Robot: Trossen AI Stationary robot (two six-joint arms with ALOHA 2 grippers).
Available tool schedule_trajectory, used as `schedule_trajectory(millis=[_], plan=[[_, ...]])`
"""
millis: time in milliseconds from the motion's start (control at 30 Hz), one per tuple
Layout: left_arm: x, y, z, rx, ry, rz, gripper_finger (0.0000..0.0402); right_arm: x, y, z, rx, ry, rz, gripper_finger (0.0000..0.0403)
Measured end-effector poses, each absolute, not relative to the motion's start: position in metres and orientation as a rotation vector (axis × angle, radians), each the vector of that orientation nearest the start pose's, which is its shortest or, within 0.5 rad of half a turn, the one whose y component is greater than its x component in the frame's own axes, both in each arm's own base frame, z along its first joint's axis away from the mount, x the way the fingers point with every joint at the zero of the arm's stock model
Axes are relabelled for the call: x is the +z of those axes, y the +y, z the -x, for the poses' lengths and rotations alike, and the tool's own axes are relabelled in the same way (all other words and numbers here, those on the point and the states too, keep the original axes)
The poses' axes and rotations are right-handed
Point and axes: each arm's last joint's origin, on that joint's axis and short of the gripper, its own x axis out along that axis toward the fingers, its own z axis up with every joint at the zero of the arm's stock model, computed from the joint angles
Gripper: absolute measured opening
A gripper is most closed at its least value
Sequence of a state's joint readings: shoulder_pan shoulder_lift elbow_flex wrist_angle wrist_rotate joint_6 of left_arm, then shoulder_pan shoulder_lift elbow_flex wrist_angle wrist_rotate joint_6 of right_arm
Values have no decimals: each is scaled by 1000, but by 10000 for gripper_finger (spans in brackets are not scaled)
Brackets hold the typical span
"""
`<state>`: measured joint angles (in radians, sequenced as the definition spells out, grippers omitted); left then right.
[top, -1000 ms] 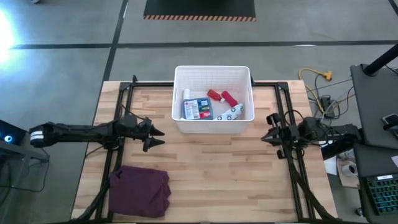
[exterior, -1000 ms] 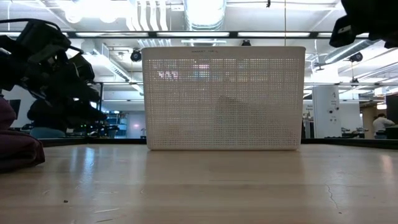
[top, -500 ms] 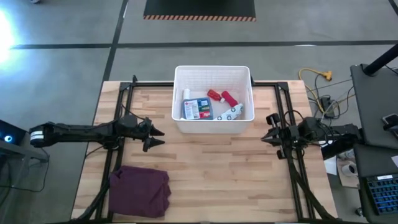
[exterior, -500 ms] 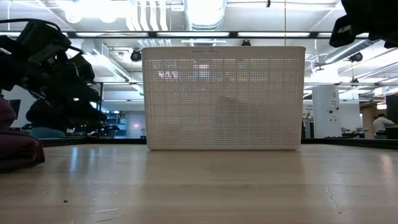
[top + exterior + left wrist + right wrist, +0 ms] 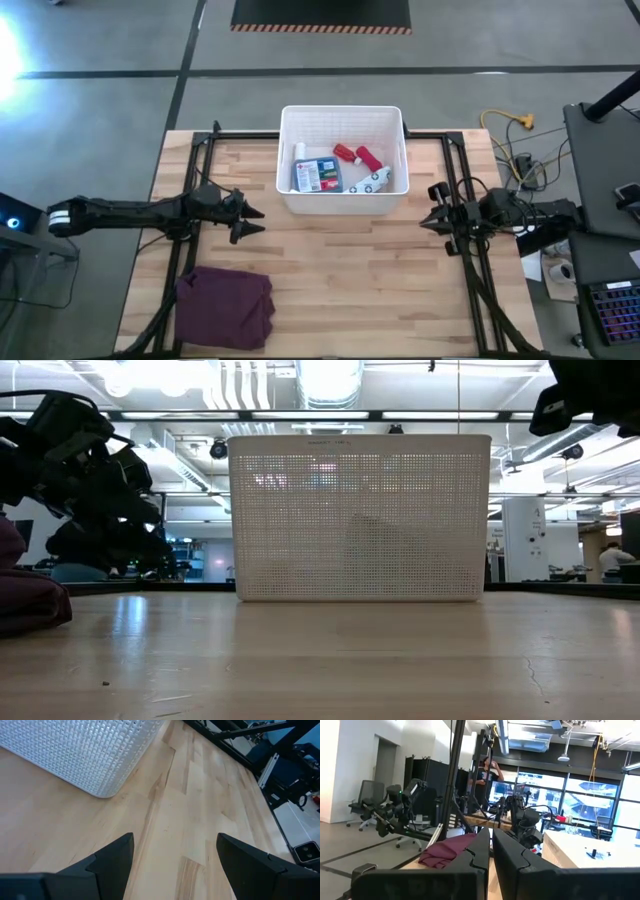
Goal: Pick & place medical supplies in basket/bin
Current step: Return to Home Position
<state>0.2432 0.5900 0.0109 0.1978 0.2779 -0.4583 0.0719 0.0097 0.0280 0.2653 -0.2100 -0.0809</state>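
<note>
Wooden table [image 5: 340, 270] | high view alone shows supplies [image 5: 322, 175] inside bin [image 5: 343, 108] | left gripper [image 5: 175, 836] apart | right gripper [image 5: 491, 837] together

A robotics lab — bare concrete floor [image 5: 90, 110], exposed ceiling ducts [image 5: 328, 382], office chair [image 5: 364, 802] beyond.

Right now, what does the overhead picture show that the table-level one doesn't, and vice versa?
Only overhead: the supplies inside the white bin, such as the blue first-aid box. Only table-level: ceiling lights and a distant person in the room behind. Both: that bin, the maroon cloth and the left gripper, open, to the bin's left.
</note>
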Motion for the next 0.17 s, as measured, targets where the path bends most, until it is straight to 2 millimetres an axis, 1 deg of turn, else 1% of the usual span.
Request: schedule_trajectory(millis=[167], plan=[[131, 23, -125, 51, 371, 551, 267, 197, 13, -91, 268, -294, 99, 13]])
